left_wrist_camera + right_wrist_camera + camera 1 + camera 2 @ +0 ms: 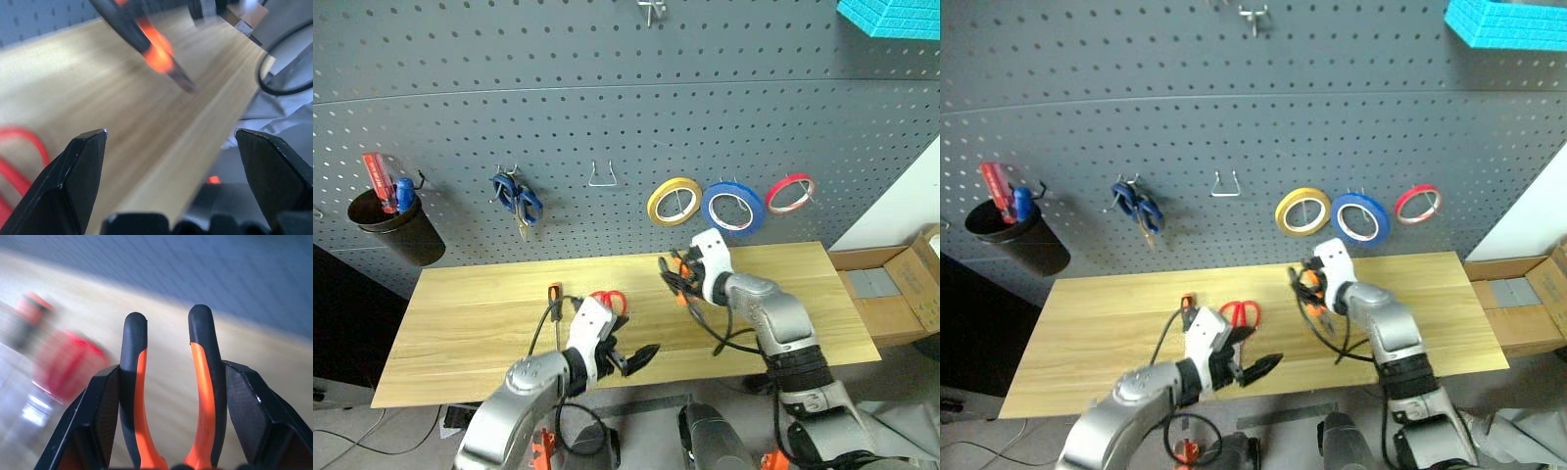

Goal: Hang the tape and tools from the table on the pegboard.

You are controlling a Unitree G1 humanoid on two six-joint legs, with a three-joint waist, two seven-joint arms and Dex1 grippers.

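My right gripper (675, 274) is lifted above the table (470, 304), shut on the pliers (682, 294). In the right wrist view their orange-and-black handles (142, 382) stand between its black fingers (100, 411). Red-handled scissors (609, 300) and the slim screwdriver (554, 292) lie on the table just beyond my left gripper (631, 357), which is open with nothing in it. The left wrist view has the pliers (156, 54) hanging over the wood and the scissors' handle (19, 161) off to one side. The blue tape (732, 208) hangs on the pegboard (607, 98).
On the pegboard hang a yellow roll (674, 201), a red roll (790, 193), blue-handled scissors (517, 199) and a black cup (396, 227) with a red screwdriver. An empty wire hook (601, 176) sits between them. Cardboard boxes (901, 284) stand past the table's right end.
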